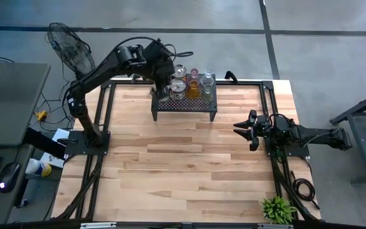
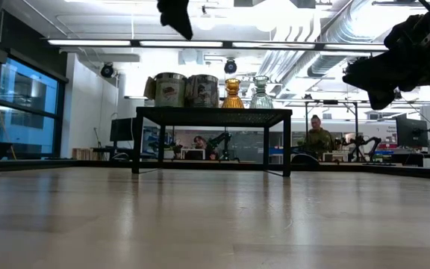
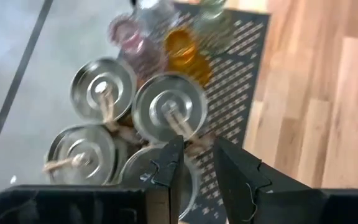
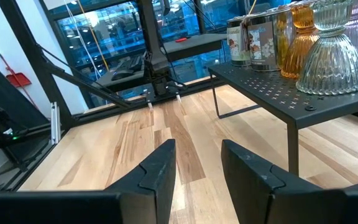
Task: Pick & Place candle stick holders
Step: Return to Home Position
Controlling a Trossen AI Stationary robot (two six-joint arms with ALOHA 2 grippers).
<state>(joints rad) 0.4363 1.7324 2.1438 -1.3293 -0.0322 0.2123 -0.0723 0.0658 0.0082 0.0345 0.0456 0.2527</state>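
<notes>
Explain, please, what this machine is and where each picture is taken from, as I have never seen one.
It is a robot with two dark arms at a wooden table. One picture looks straight down, one level across the tabletop, two from cameras on the wrists. A black perforated stand carries the candle stick holders: silvery cans and amber, pink and clear glass. The left gripper hovers open above them, holding nothing. The right gripper waits open and empty at the table's right side.
</notes>
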